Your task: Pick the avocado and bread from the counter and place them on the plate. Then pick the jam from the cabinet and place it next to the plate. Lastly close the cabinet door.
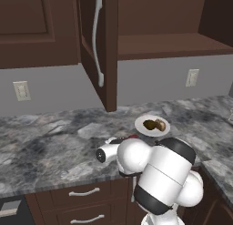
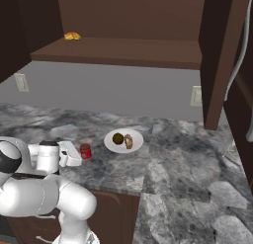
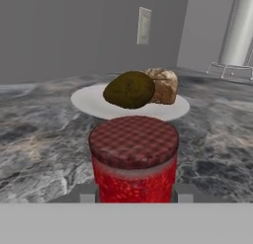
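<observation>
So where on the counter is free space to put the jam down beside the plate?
The marble counter is bare on the arm's side of the plate, under the jam that the gripper holds. The stretch from the plate toward the open cabinet door is also bare. The plate itself is crowded: avocado and bread.

The marbled grey counter (image 2: 168, 164) carries 1 white plate (image 2: 135, 144), just beyond the gripper (image 2: 79, 153), near its fingers.

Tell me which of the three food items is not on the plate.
The jam jar, red with a checked lid, held in the gripper beside the plate; the avocado and bread lie on it.
</observation>
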Robot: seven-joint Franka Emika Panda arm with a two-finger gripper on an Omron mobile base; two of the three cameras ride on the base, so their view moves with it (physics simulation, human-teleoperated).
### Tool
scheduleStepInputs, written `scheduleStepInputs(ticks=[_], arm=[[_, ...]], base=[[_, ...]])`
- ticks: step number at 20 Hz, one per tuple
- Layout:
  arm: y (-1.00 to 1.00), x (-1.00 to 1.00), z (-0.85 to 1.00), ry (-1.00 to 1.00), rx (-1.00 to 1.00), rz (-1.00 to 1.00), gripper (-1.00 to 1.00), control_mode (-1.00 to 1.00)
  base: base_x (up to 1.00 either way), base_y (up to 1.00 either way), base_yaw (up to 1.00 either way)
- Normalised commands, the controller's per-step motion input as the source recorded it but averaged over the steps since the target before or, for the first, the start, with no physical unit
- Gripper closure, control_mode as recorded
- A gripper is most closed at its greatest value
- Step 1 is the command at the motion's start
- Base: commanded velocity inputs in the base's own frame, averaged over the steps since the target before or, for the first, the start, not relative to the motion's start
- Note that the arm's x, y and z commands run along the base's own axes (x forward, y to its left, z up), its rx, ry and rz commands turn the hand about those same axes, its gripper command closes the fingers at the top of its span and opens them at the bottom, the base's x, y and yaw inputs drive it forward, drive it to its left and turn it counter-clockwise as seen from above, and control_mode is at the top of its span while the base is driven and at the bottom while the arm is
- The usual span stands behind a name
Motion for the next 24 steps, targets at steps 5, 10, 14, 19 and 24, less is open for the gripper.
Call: scheduleStepInputs(ticks=[5, 10, 14, 19, 24], arm=[[0.0, 0.0, -0.05, -0.01, 0.0, 0.0, -1.0, -1.0], [0.0, 0.0, -0.02, 0.0, 0.0, 0.0, -1.0, -1.0], [-0.03, 0.0, -0.01, 0.0, 0.0, 0.0, -1.0, -1.0], [-0.01, -0.51, 0.06, -0.01, 0.05, 0.0, -1.0, -1.0], [0.0, -0.75, 0.31, 0.0, 0.07, 0.03, -1.0, -1.0]], base=[[0.0, 0.0, 0.0], [0.0, 0.0, 0.0], [0.0, 0.0, 0.0], [0.0, 0.0, 0.0], [0.0, 0.0, 0.0]])
